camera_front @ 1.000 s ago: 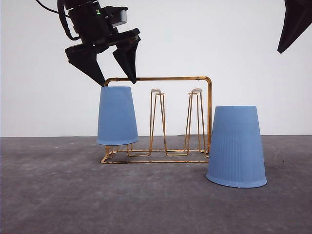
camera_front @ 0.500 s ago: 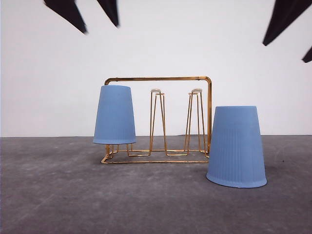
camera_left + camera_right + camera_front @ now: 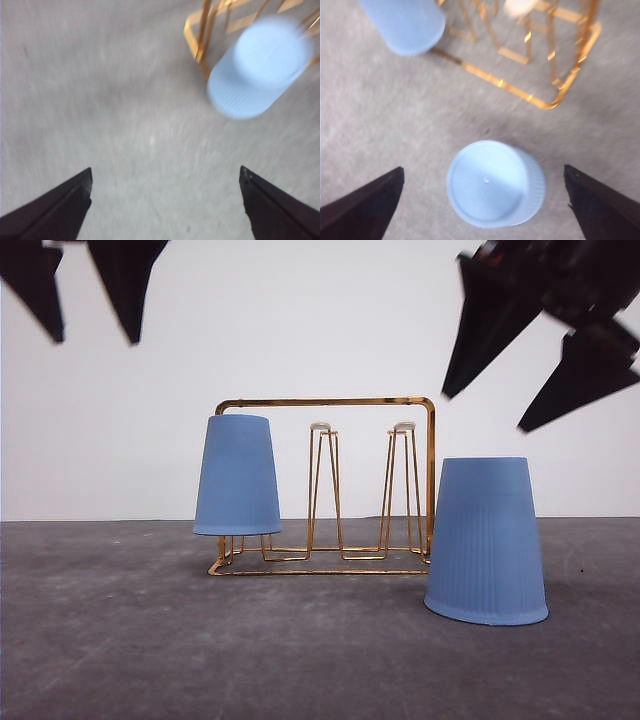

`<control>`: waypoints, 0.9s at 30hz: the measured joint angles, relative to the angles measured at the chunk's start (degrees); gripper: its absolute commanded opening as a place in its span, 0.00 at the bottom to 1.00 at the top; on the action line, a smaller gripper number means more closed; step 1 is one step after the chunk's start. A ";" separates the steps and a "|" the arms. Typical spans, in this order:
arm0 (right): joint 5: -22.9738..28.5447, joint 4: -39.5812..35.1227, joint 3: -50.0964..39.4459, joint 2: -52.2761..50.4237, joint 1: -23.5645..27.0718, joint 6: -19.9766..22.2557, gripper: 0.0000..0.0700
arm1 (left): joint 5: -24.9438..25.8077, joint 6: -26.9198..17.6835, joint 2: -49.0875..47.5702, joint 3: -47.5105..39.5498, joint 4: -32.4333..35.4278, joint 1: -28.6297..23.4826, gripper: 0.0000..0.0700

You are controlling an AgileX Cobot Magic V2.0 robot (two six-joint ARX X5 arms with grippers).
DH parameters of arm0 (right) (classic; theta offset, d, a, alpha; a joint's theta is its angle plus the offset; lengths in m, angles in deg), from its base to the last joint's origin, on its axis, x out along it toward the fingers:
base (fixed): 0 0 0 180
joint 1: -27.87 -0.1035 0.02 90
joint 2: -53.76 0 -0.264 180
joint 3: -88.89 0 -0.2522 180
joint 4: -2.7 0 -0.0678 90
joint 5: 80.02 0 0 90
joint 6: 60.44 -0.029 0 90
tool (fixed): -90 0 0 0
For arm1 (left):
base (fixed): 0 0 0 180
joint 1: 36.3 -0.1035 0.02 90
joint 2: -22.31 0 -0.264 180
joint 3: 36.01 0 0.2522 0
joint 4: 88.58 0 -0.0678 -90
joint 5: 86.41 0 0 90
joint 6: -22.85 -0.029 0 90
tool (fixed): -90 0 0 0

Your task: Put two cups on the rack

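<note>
One light-blue ribbed cup [image 3: 237, 476] hangs upside down over the leftmost peg of the gold wire rack [image 3: 325, 402]; the same cup [image 3: 260, 67] shows blurred in the left wrist view. The other cup [image 3: 486, 540] stands upside down on the grey table to the right of the rack, nearer the camera. My right gripper [image 3: 518, 368] is open just above that cup, which lies between the fingers in the right wrist view [image 3: 495, 182]. My left gripper [image 3: 88, 312] is open at the top left, well above and left of the racked cup.
Two white-tipped pegs [image 3: 320, 427] [image 3: 403, 427] of the rack stand bare. The grey table [image 3: 150, 640] stretches in front and to the left of the rack. A white wall backs the scene.
My left gripper has risen away from the racked cup and moved left. My right gripper has come down and leftward over the standing cup. The racked cup has stayed on its peg.
</note>
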 measured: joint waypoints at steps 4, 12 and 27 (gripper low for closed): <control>2.32 -0.49 0.00 2.72 -1.19 0.00 0.93 | 0.34 0.53 -2.25 -6.05 1.62 -0.09 0.79; 2.92 -1.99 0.00 8.03 -1.40 0.00 0.93 | 5.12 0.78 -9.00 -19.40 8.17 -0.42 0.79; 2.74 -2.66 0.38 10.26 -1.37 1.11 0.47 | 6.78 0.54 -9.18 -21.44 9.99 -1.37 0.79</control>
